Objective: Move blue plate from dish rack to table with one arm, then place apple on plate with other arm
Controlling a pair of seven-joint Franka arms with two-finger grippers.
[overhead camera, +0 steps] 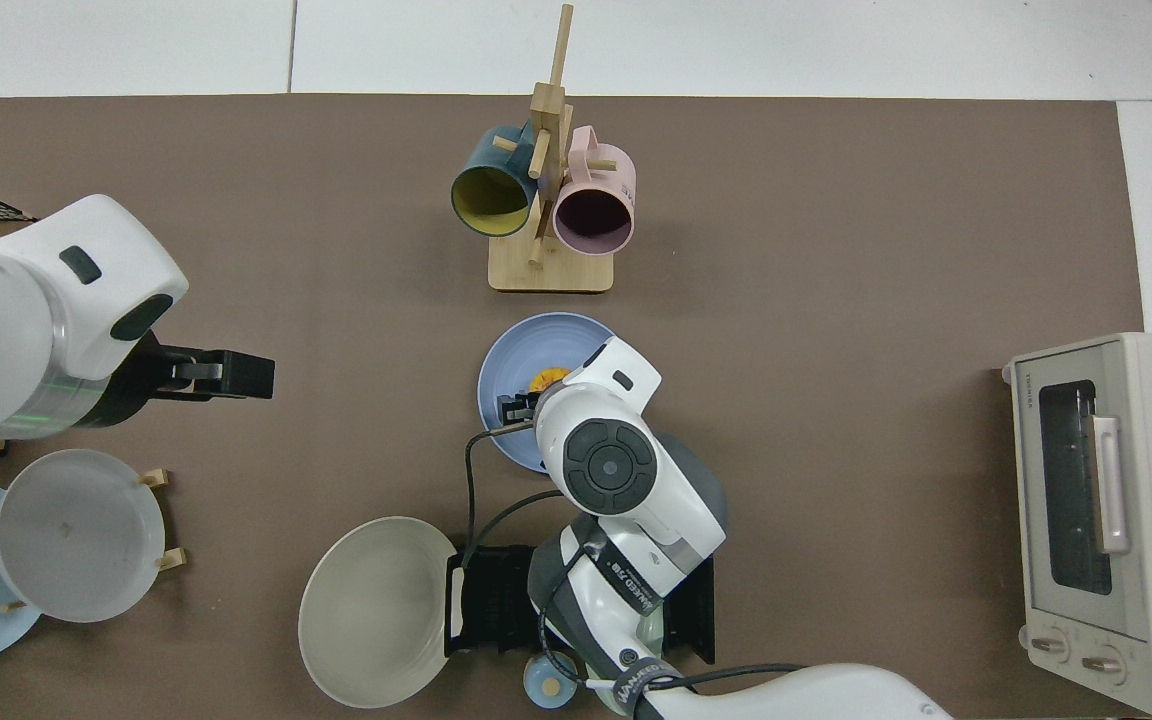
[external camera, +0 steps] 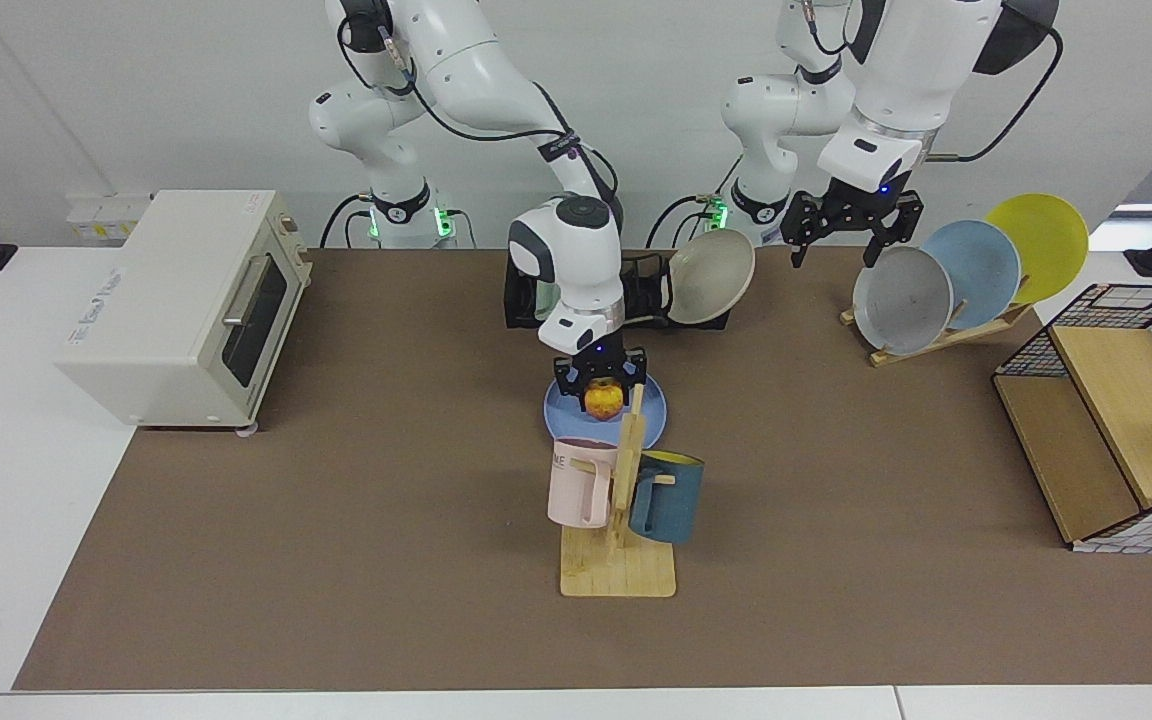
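The blue plate (external camera: pixel 651 418) (overhead camera: pixel 536 345) lies flat on the brown table (external camera: pixel 336 500) just behind the mug stand. My right gripper (external camera: pixel 602 388) points straight down over the plate, opening around the apple (external camera: pixel 604 400) (overhead camera: pixel 543 380), which sits low at the plate's surface. In the top view the right wrist hides most of that gripper. Behind them stands the black dish rack (external camera: pixel 518 295) (overhead camera: pixel 491 600), with a beige dish (external camera: pixel 711 275) (overhead camera: pixel 376 610) leaning on its end. My left gripper (external camera: pixel 834 248) (overhead camera: pixel 241 373) hangs open and empty, raised beside the wooden plate rack.
A wooden mug stand (external camera: pixel 618 575) with a pink and a teal mug stands right in front of the plate. A wooden rack (external camera: pixel 936 340) holds grey, pale blue and yellow plates. A toaster oven (external camera: pixel 186 300) sits at one side, a wire-and-wood shelf (external camera: pixel 1106 420) at the other.
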